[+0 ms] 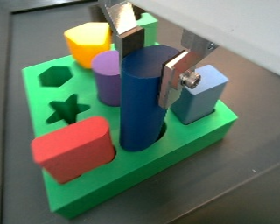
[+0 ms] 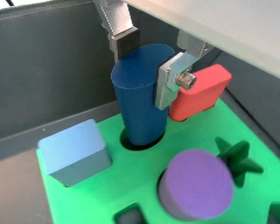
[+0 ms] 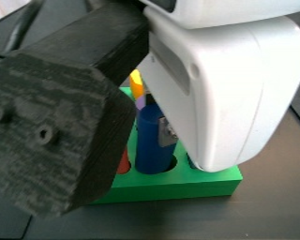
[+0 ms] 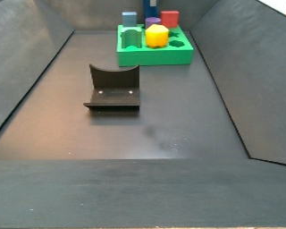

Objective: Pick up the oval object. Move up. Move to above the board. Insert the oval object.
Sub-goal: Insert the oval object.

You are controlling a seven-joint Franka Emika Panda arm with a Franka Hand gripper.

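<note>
1. The oval object stands upright with its lower end already in a hole of the board; both wrist views show this.
2. The gripper sits at the peg's top, and the fingers look to straddle it; whether the pads press it or have let go, I cannot tell.
3. Neighbours crowd the peg: a purple cylinder just beside it, a light blue block near the other finger, a red block close by, and a yellow block behind.
4. In a side view the board lies at the far end of the floor, well apart from the fixture.
5. Risk, as I judge it: the peg may not be fully seated, so opening too soon could leave it tilted or jammed on the hole's edge.
6. If the fingers lift while the pads grip, they would drag the peg back out.
7. Opening wide could knock a finger against the blue block or the cylinder.
</note>
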